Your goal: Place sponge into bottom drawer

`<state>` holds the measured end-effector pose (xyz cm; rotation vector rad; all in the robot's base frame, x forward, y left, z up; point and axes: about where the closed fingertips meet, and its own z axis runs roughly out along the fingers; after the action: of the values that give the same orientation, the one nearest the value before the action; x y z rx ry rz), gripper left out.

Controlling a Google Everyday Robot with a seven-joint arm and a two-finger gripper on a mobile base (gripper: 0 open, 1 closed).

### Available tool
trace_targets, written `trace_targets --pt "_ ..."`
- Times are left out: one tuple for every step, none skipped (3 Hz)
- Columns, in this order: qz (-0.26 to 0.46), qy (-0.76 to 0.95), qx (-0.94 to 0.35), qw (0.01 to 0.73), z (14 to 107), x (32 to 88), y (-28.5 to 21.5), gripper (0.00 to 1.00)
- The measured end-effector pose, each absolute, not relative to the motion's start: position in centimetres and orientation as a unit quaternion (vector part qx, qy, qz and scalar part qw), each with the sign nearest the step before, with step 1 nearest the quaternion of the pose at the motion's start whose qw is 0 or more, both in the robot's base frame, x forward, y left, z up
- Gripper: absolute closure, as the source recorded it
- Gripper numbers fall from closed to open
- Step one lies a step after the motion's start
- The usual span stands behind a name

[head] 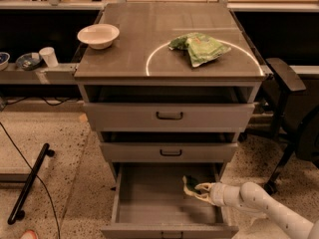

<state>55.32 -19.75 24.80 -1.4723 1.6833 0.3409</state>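
Observation:
The bottom drawer (pixel 149 203) of the grey cabinet is pulled out, showing its plain grey tray. My gripper (pixel 195 188) reaches in from the lower right on a white arm and sits low inside the drawer's right rear part. It is shut on the sponge (pixel 189 183), a small block with a dark green face and pale yellow foam, held just above or at the drawer floor.
On the cabinet top lie a white bowl (pixel 98 35) at the left and a light-green wrinkly plastic bag (pixel 199 48) at the right. The two upper drawers (pixel 169 116) are partly open. A black chair (pixel 294 118) stands to the right, a black bar (pixel 30 183) lies on the floor at left.

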Motion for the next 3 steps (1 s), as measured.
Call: trace_targets --pt "0.141 0.662 -0.6 0.427 23.1 55.5 -18.6 0.82" --pt "0.151 0.651 -0.606 0.432 22.1 55.6 -17.7 0.6" --pt "0.153 0.649 -0.606 0.433 21.9 55.6 -17.6 0.29"
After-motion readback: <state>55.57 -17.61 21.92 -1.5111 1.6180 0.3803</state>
